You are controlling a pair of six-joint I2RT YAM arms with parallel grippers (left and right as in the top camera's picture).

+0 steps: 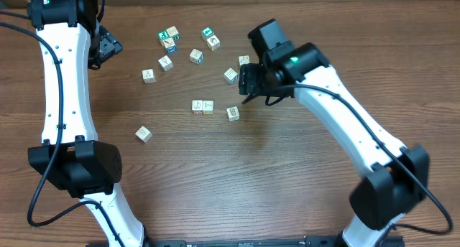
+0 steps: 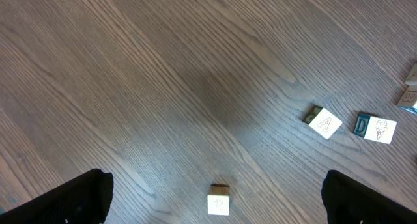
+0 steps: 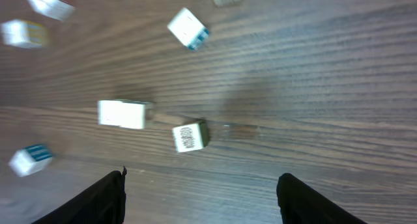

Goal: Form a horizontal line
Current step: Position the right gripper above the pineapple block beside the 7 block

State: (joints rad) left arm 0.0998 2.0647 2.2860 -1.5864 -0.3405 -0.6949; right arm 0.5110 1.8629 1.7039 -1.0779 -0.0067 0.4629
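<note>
Mid-table, item one: line of cubes (image 1: 202,106), two pale blocks touching side to side, with a third cube (image 1: 233,113) just to its right, askew and not touching. Item two: my right gripper (image 3: 201,177), hovering near that third cube, fingers spread and empty. Item three: my left gripper (image 2: 216,178), at the far left of the table (image 1: 287,168), fingers wide apart, holding nothing.

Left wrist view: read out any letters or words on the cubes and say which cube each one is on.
"A": top face of the pale cube.
"D": teal side face of the cube with the ice-cream picture.
Print on the cube at the bottom edge is too faint to read.
The cubes at the right edge are cut off, unreadable.
</note>
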